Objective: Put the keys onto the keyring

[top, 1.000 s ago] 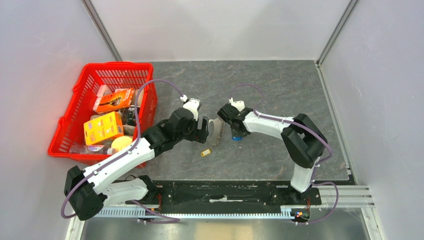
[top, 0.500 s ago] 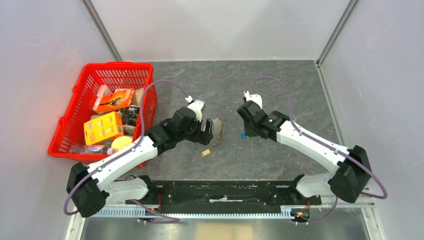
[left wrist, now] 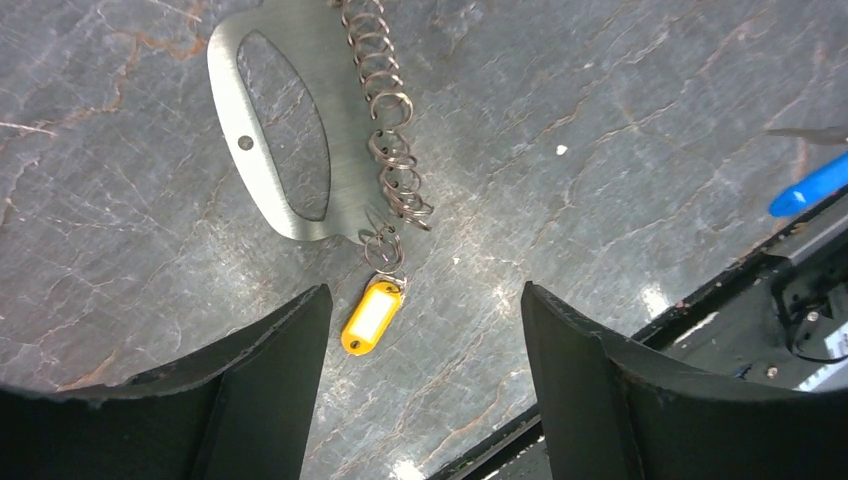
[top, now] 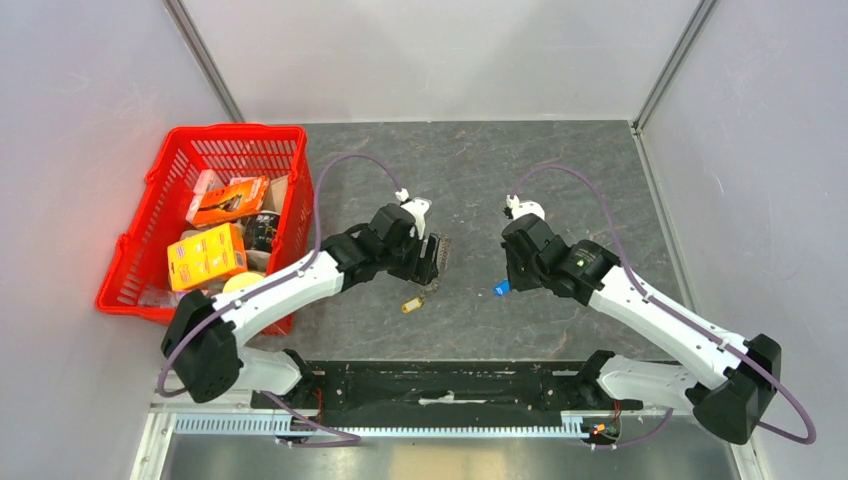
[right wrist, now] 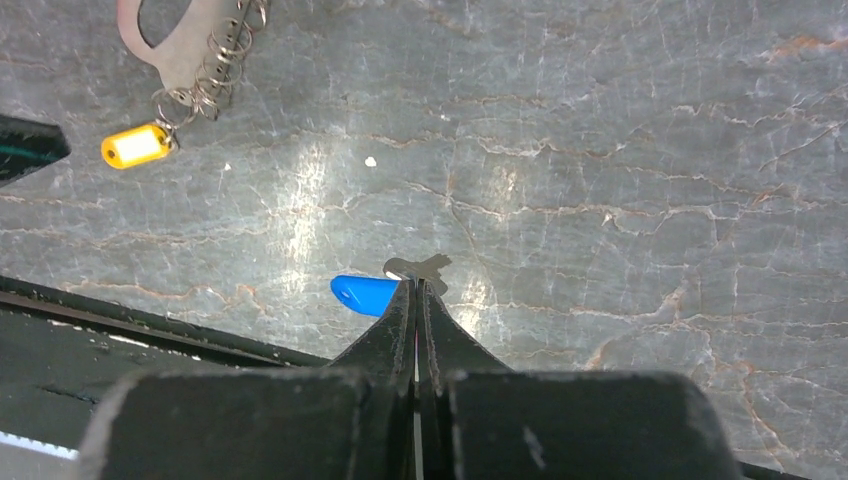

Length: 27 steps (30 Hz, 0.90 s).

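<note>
The keyring [left wrist: 280,190], a flat grey metal loop with a chain of silver rings [left wrist: 392,160], lies on the table; it also shows in the top view [top: 438,255] and the right wrist view [right wrist: 178,48]. The yellow key tag [left wrist: 371,316] lies at the chain's end, its small ring touching it. My left gripper [left wrist: 425,300] is open and empty, hovering just above the tag and keyring. My right gripper [right wrist: 417,285] is shut on the blue key [right wrist: 362,293], pinching its silver part; the blue head sticks out to the left. In the top view the blue key [top: 501,289] sits right of the keyring.
A red basket [top: 130,262] full of packaged items stands at the left. The black base rail [top: 450,385] runs along the near edge. The enclosure's grey walls close in the back and both sides.
My right gripper has carried the blue key right and toward the near edge, away from the keyring. My left gripper has shifted right, over the keyring.
</note>
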Available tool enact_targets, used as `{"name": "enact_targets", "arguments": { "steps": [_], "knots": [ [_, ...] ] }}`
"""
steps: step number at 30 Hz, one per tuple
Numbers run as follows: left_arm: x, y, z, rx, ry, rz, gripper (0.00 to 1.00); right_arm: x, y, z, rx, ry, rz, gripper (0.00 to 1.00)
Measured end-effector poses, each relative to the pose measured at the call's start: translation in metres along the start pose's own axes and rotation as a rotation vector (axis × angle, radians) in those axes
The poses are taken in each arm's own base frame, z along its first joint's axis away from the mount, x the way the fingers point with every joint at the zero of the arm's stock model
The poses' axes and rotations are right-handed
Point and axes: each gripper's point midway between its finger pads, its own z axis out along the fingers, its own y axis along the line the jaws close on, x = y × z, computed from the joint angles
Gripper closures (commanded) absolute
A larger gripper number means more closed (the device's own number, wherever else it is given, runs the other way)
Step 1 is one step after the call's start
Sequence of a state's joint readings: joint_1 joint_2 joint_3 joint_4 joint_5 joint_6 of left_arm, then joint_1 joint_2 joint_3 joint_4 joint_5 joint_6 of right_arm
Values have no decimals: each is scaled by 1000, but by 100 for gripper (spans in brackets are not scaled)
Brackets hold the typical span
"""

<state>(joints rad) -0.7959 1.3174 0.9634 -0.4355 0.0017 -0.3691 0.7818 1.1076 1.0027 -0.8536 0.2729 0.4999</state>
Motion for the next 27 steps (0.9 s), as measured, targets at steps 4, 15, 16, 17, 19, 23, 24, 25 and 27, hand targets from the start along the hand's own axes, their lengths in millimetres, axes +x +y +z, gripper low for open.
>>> {"name": "enact_targets", "arguments": {
  "steps": [4, 15, 16, 17, 19, 23, 24, 25, 27],
  "knots": [
    [12, 5, 13, -38, 49, -18, 28, 10, -1, 1, -7, 24, -5, 100],
    [39, 12, 37, -106, 131, -72, 52, 24, -2, 0, -33, 47, -7, 100],
    [42, 13, 40, -111, 142, -75, 53, 26, -2, 0, -37, 51, -7, 100],
    [44, 14, 42, -115, 150, -78, 53, 27, -2, 0, -38, 52, -7, 100],
    [50, 15, 46, -124, 165, -87, 54, 28, -2, -1, -40, 52, -5, 100],
    [57, 17, 56, -132, 184, -105, 56, 27, -2, -2, -47, 48, -2, 100],
    [58, 17, 58, -131, 187, -108, 57, 27, -2, -2, -47, 48, -2, 100],
    [59, 16, 60, -129, 188, -111, 58, 28, -2, -2, -47, 49, -3, 100],
    [60, 16, 63, -127, 191, -115, 60, 28, -1, -2, -48, 49, -4, 100]
  ]
}}
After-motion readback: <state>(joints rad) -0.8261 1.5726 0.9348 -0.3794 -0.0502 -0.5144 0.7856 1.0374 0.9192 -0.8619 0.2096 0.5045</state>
